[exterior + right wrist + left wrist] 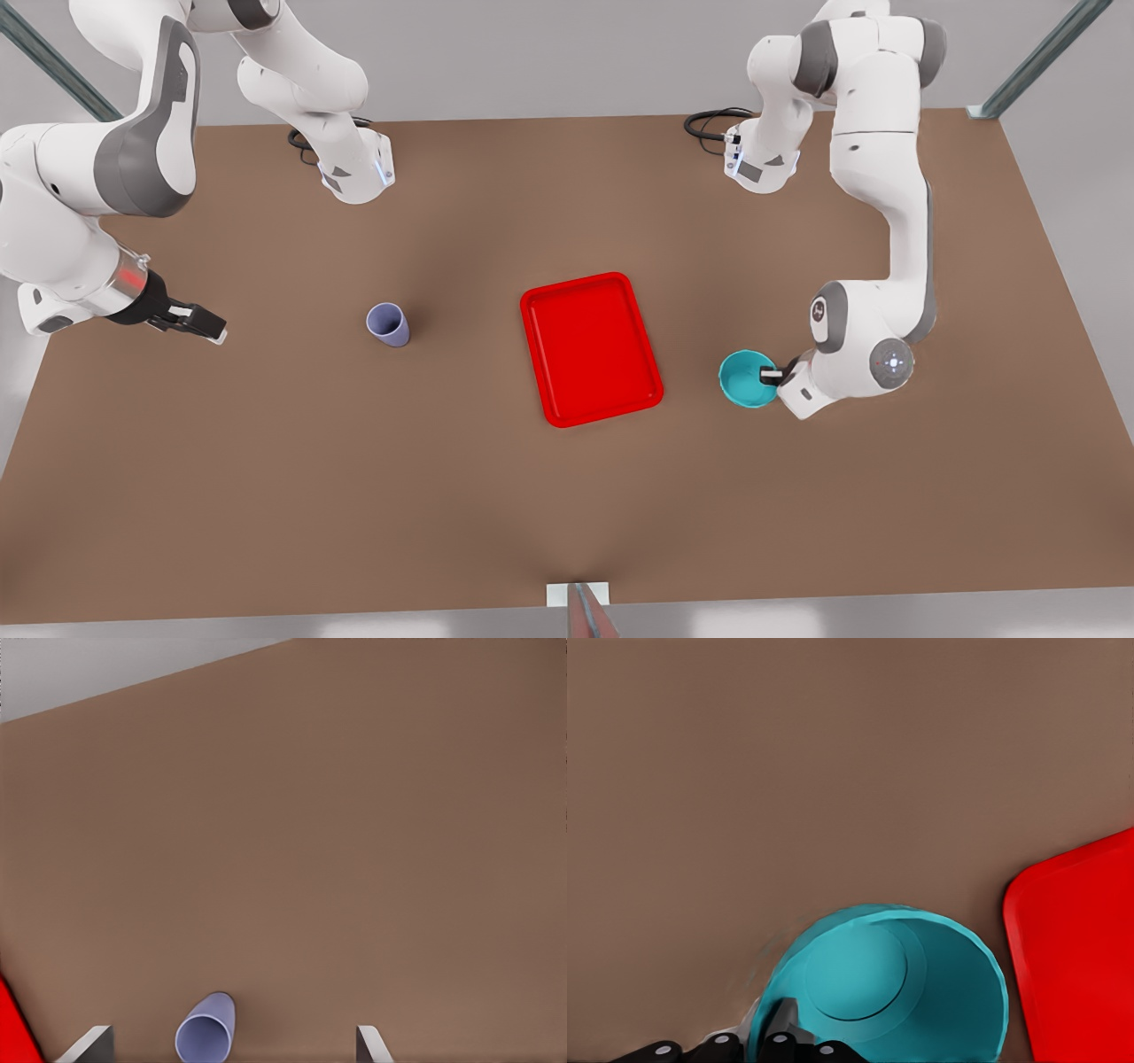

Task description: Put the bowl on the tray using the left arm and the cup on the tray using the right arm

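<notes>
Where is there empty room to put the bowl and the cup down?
The red tray is bare inside its rim. The brown table is bare between the cup and the tray. It is crowded where the left gripper straddles the bowl rim. The right gripper is open, apart from the cup.

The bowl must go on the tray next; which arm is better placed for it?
The left arm. Its gripper is already at the bowl, one finger inside the rim, close beside the tray. The right gripper is open and waits far off, beyond the cup.
</notes>
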